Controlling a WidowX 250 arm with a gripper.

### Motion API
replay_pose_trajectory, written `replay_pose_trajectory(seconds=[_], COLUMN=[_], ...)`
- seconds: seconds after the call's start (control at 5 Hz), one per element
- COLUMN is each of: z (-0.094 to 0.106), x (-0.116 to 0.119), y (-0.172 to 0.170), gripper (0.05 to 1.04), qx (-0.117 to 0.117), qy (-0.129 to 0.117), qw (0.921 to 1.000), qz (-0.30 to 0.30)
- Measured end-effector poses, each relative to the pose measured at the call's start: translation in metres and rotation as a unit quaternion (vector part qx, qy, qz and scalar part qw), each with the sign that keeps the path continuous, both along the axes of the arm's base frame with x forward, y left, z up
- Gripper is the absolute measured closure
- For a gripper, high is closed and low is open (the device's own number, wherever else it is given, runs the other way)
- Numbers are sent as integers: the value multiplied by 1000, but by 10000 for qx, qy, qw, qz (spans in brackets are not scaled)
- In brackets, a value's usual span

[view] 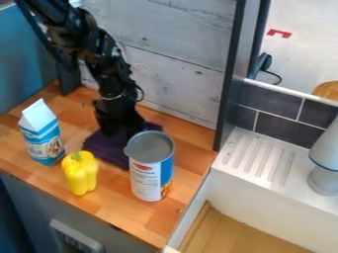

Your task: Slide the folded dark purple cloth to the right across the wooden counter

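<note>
On the wooden counter [193, 147], the dark purple cloth [105, 147] lies crumpled directly under the jaws of the black gripper [122, 129] — the gripper hangs down at the cloth's rear part, and cloth spreads out to its sides and toward the camera; whether the jaws are spread or pinching fabric, I cannot tell. The blue-and-white can [147, 173] stands upright at the cloth's right front; the blue-and-white carton [43, 138] stands upright to the left of the cloth; the yellow bell pepper [80, 175] sits between them — nearer the counter's front edge.
</note>
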State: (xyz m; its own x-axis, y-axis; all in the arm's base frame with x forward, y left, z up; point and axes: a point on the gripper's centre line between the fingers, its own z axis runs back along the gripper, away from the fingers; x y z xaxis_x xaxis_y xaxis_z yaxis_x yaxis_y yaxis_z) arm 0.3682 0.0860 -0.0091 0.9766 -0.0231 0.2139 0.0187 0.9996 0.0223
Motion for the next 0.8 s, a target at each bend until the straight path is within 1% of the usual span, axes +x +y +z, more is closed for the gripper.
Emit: replay_pose_trajectory(seconds=[0.2, 0.6, 0.8], z=[-1, -2, -2], x=[4, -5, -9], y=[-13, -42, -63], gripper=[83, 83, 83], qx=[-57, -170, -173], qy=[-15, 52, 44], qw=[9999, 9988, 9976], qz=[-145, -461, -662])
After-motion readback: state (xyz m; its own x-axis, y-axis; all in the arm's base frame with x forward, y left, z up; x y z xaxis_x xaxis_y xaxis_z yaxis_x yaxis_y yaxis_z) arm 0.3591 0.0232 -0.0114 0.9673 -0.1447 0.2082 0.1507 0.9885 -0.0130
